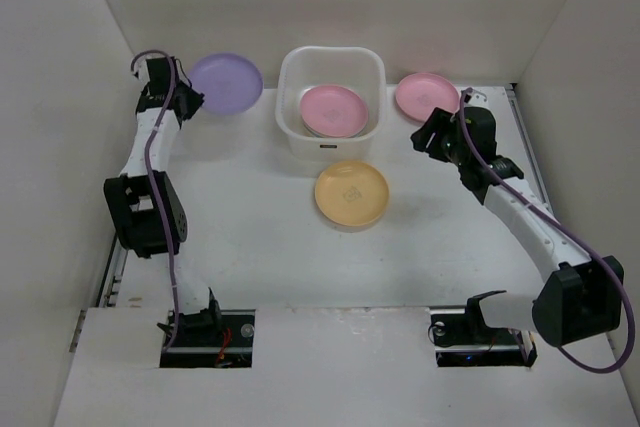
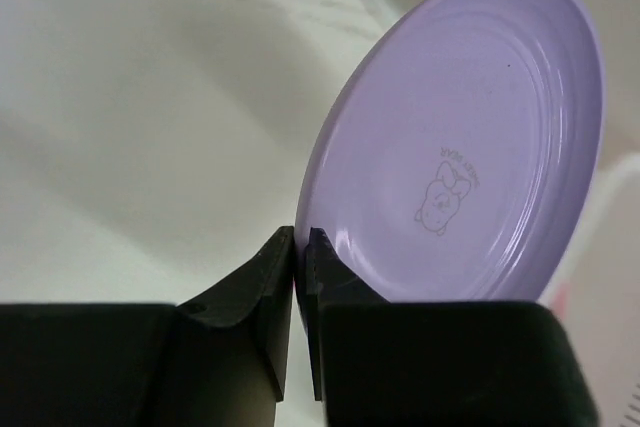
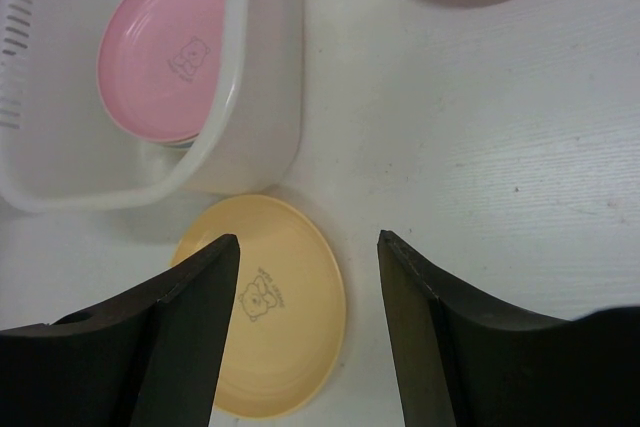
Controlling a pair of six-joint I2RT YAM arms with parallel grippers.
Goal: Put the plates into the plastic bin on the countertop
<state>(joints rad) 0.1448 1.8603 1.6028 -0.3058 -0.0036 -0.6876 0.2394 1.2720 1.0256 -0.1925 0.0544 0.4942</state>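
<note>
item: purple plate (image 2: 470, 147), tilted, left of the plastic bin (image 1: 283, 107). left gripper (image 2: 300, 247) clamped on its rim. right gripper (image 3: 308, 327) jaws apart, empty. you: hold the pinch firm, clear the bin's rim, lower it flat onto the pink plate (image 1: 334, 110) inside.

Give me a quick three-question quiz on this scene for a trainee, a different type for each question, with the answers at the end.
1. True or false: the left fingers are shut on the rim of the purple plate.
2. What colour is the visible plate inside the plastic bin? A yellow, B pink, C purple.
3. Fill in: the right fingers stand open, and the loose plate lying on the countertop just in front of the bin is ____.
Key: 1 true; 2 B; 3 yellow.
</note>
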